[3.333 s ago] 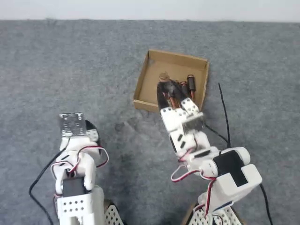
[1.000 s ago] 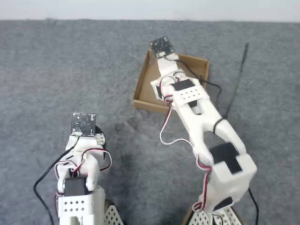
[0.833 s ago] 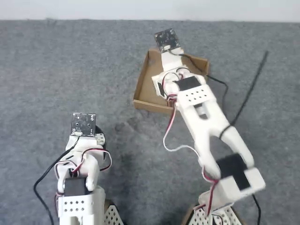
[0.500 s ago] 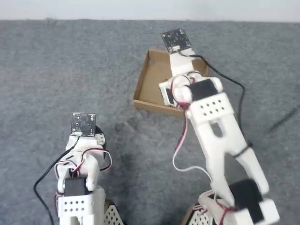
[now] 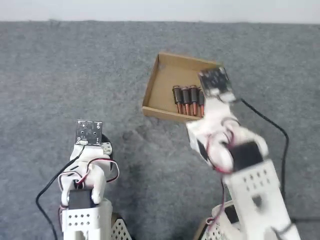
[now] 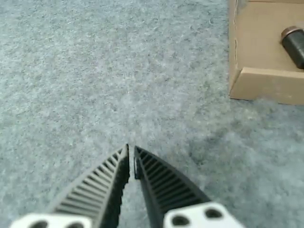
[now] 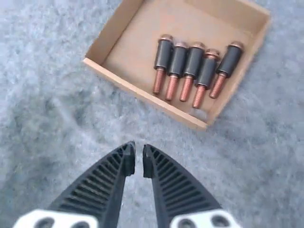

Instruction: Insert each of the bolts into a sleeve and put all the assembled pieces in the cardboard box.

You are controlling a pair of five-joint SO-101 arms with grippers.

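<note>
Five assembled pieces [image 7: 194,61] lie side by side in the cardboard box [image 7: 133,54]. The right gripper [image 7: 136,152] hangs nearer, fingers together and empty. The left gripper [image 6: 131,153], farther left, is the same.

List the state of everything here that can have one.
Cardboard box: upright, open on top, partly filled.
Bolts: five, each in a sleeve, lying side by side in the box.
Left end effector: shut, empty, above the carpet.
Right end effector: shut, empty, short of the box.
</note>
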